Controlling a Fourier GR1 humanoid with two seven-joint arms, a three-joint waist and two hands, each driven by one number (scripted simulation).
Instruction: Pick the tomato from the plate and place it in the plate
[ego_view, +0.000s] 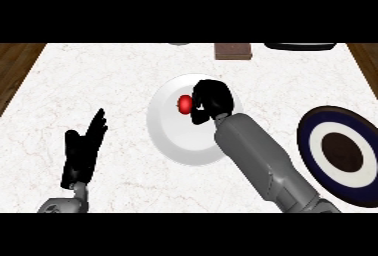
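A small red tomato (184, 103) lies on the white plate (171, 136) at the middle of the counter. My right hand (210, 100) is over that plate, its fingers curled round the tomato's right side, which they partly hide. A second plate (316, 141), dark blue with white rings and a brown centre, sits at the right edge. My left hand (81, 150) rests at the lower left with its fingers straight and pointing up, well clear of both plates.
A brown block (234, 50) stands at the counter's far edge, with a dark round object (299, 45) to its right. Wooden floor shows beyond the counter's left and right sides. The marble counter (88, 80) stretches bare to the left.
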